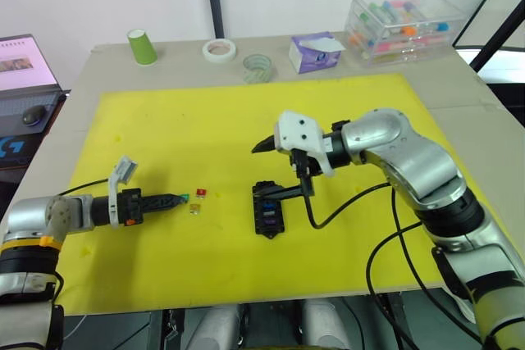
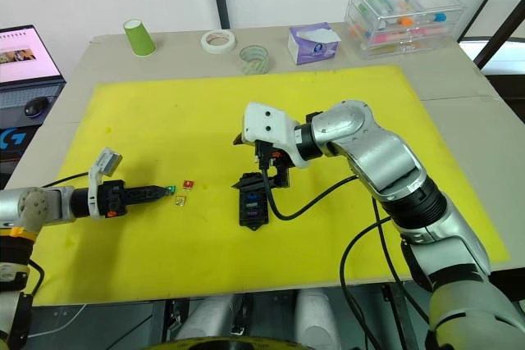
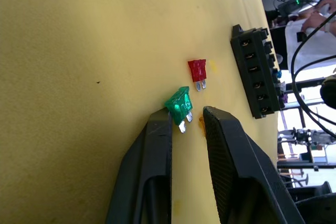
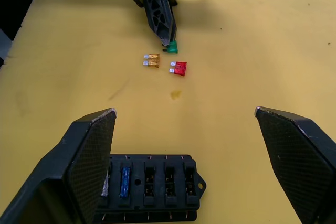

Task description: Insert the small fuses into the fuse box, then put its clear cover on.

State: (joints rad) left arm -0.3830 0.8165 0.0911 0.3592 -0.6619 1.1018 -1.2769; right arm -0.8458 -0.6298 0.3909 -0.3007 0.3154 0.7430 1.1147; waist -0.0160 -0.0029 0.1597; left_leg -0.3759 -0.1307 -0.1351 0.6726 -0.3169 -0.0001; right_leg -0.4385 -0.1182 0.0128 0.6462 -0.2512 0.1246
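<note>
— On the yellow mat [image 1: 246, 112], at the very tips of the left gripper [image 3: 187, 119], which fuse is being lined up?

— The green fuse [image 3: 178, 105]. It is being touched by one fingertip [image 3: 160, 116], its blades pointing back toward the wrist, while the fingers are being held slightly parted, nothing pinched yet. The red fuse [image 3: 197, 70] and the yellow fuse [image 4: 152, 60] are lying just beyond it.

— And the fuse box [image 1: 267, 211]?

— It is lying flat further along, toward the right arm, its long axis running away from the robot. The right gripper [image 4: 186, 150] is being held above it with fingers spread wide, empty.

— So the nearer arm is being favoured?

— Judged so: the left one.
</note>
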